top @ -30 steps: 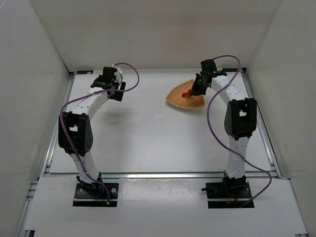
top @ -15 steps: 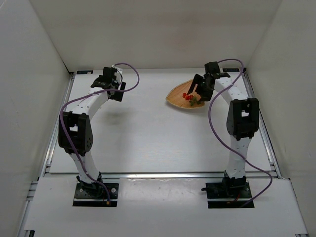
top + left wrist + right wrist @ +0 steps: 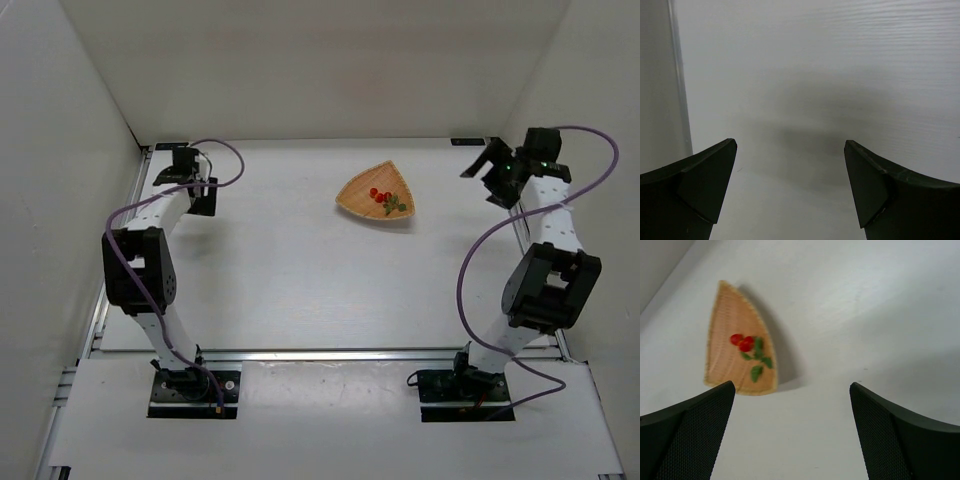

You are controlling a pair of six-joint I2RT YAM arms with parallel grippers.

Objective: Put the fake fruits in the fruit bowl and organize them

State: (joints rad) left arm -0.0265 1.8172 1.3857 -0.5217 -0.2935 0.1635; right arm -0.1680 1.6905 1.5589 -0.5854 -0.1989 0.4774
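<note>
The fruit bowl (image 3: 379,195), a shallow woven tan dish shaped like a rounded triangle, lies at the back centre-right of the table. Inside it rest the fake fruits (image 3: 380,196), small red balls with green leaves; the right wrist view shows the fruits (image 3: 743,343) lying in the bowl (image 3: 725,365). My right gripper (image 3: 492,170) is open and empty, well to the right of the bowl near the right wall. Far off at the back left corner, my left gripper (image 3: 185,176) is open over bare table, with nothing between its fingers (image 3: 707,180).
White walls enclose the table on the left, back and right. A metal rail (image 3: 110,290) runs along the left edge and another rail (image 3: 535,270) along the right. Both arm bases sit at the near edge.
My right gripper opened, left the cluster of fruits in the bowl and swung away to the right wall. The left arm drew back toward the back left corner.
</note>
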